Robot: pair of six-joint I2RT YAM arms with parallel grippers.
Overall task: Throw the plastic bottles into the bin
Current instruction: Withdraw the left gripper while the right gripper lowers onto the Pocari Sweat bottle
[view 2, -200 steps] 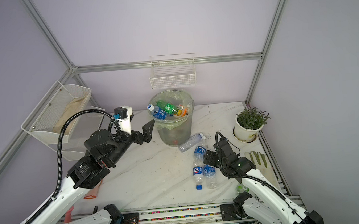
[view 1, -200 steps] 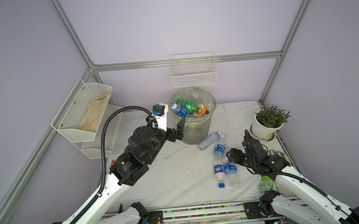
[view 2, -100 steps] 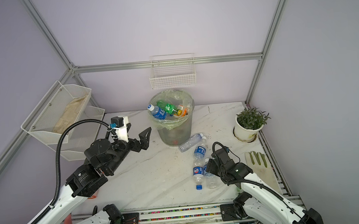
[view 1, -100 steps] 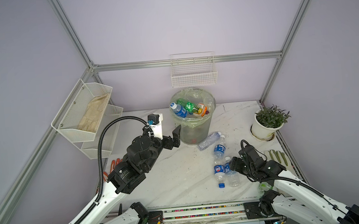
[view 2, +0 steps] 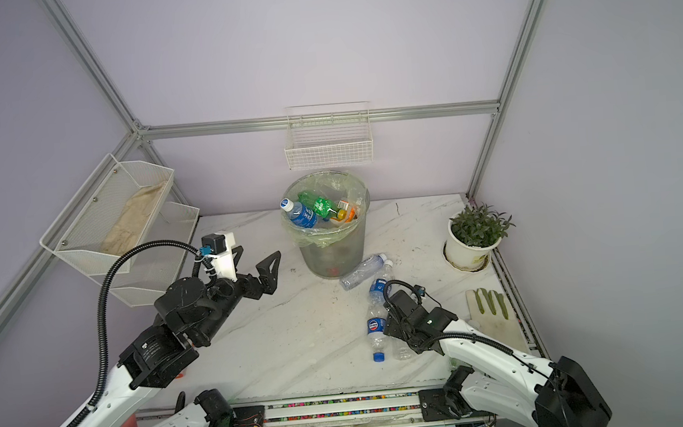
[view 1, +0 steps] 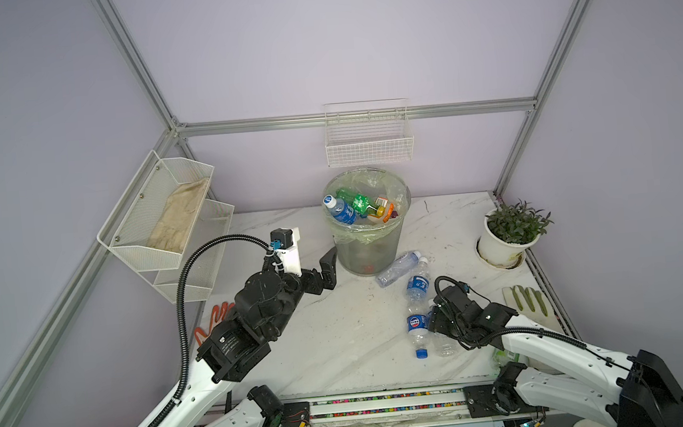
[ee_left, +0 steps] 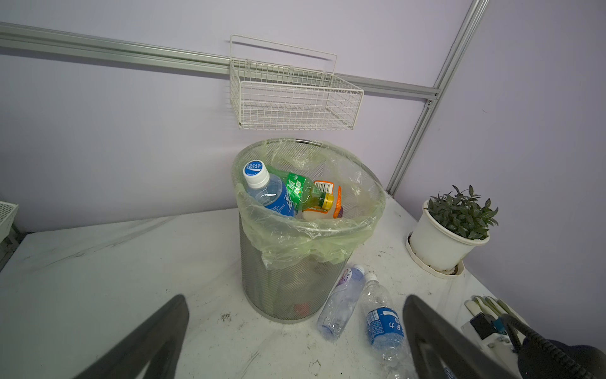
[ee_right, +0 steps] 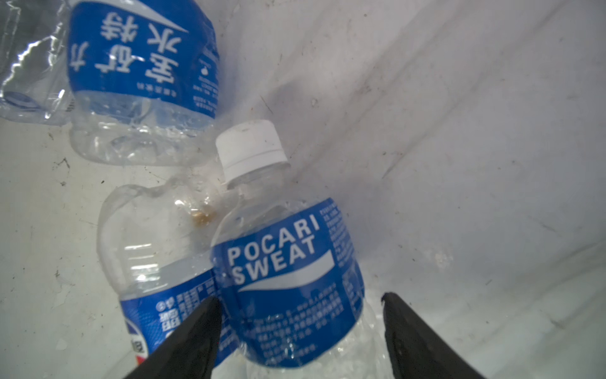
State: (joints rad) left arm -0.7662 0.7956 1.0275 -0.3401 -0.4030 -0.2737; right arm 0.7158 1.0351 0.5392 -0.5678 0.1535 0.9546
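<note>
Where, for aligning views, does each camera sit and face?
Top view: high behind the arms, looking down on the table; left arm, right arm show.
Top view: beside it, same table, same arms.
Left wrist: on left arm, facing the bin; open left gripper frames it.
Right wrist: on right arm, close over bottles; open right gripper flanks one.
Shared: bin, in top and left wrist views.

Lilac walls (view 1: 317, 37), aluminium rails (view 1: 282, 122), a marbled white tabletop (view 1: 341, 339), a hanging wire basket (view 1: 369, 152).
</note>
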